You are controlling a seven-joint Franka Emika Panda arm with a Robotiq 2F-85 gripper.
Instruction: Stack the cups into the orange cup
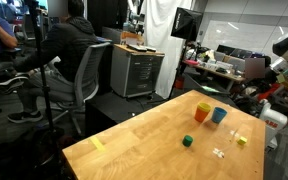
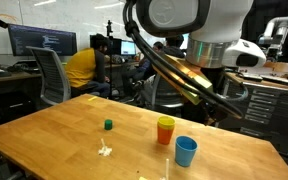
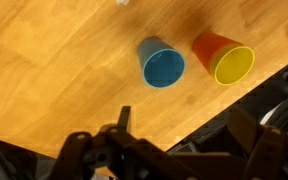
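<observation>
The orange cup (image 3: 210, 46) stands near the table edge with the yellow cup (image 3: 234, 65) nested inside it. In both exterior views the yellow rim shows above the orange cup (image 1: 202, 113) (image 2: 165, 131). The blue cup (image 3: 163, 64) (image 1: 219, 115) (image 2: 186, 151) stands upright right beside them, apart from them. In the wrist view my gripper (image 3: 184, 115) is open and empty. It hovers high over the table edge, short of the blue cup, and one dark finger (image 3: 124, 117) shows against the wood.
A small dark green block (image 1: 187, 141) (image 2: 108, 125) sits mid-table, with a white scrap (image 1: 220, 152) (image 2: 104, 151) and a tiny yellow piece (image 1: 241, 141) near the front. The wooden table (image 1: 134, 145) ends just below the cups in the wrist view. Office chairs and people are beyond.
</observation>
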